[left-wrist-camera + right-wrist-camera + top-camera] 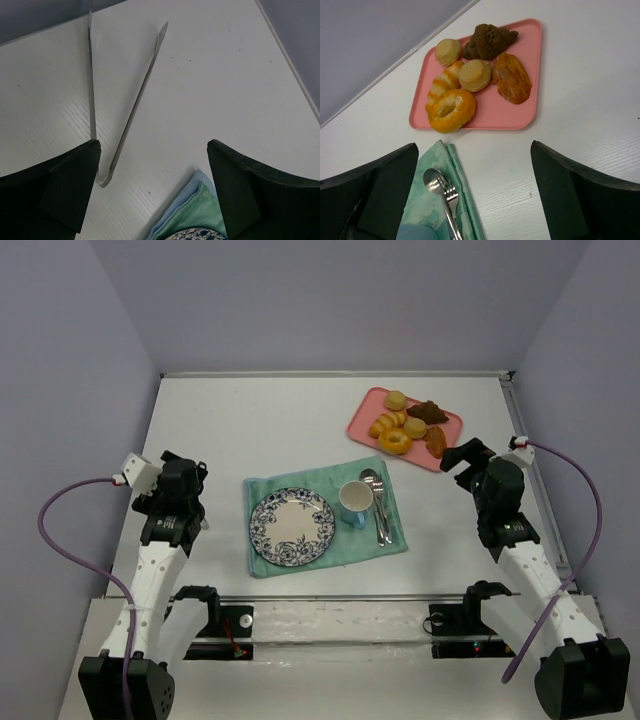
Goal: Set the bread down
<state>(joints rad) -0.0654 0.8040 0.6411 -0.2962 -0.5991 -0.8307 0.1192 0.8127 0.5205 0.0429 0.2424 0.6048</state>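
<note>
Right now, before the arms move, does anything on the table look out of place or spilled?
Nothing is spilled or damaged. The green cloth lies slightly turned against the table edges. The bread sits at the front edge of the pink tray, against its rim and touching the long roll.

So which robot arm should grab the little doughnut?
The right one. The right gripper hangs open right by the doughnut on the pink tray. The left gripper is way over past the plate.
</note>
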